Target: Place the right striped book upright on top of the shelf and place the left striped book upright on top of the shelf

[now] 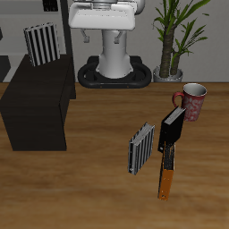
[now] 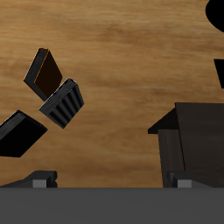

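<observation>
On the flat top of the low black shelf [image 1: 40, 103], near its back edge, one striped book [image 1: 41, 43] stands upright, which suggests half the job is done. The other striped book [image 1: 141, 149] stands on edge on the wooden tabletop [image 1: 89, 188], well apart from the shelf and nearer the front edge; by the robot's own sides it reads as the left striped book, the one yet to be moved. Just beside it are a black book [image 1: 173, 129], tilted, and an orange-and-black book [image 1: 166, 174] upright on the wood, with a red mug [image 1: 192, 101] farther back and a potted plant [image 1: 174, 36] near the back edge beside the robot's white base [image 1: 112, 40]. The gripper itself is at the top of the exterior view; its own camera looks down on the striped book [image 2: 63, 102] with the two dark books [image 2: 44, 72] close by, and on a corner of the shelf [image 2: 188, 136]. Only the finger tips [image 2: 39, 178] show at the frame's rim, set wide apart and holding nothing. The step in hand appears to be the reach for the second book. The next move likely calls for descending over its upper edge, closing across its thin sides without nudging the neighbouring black book, then carrying it to the shelf top.
</observation>
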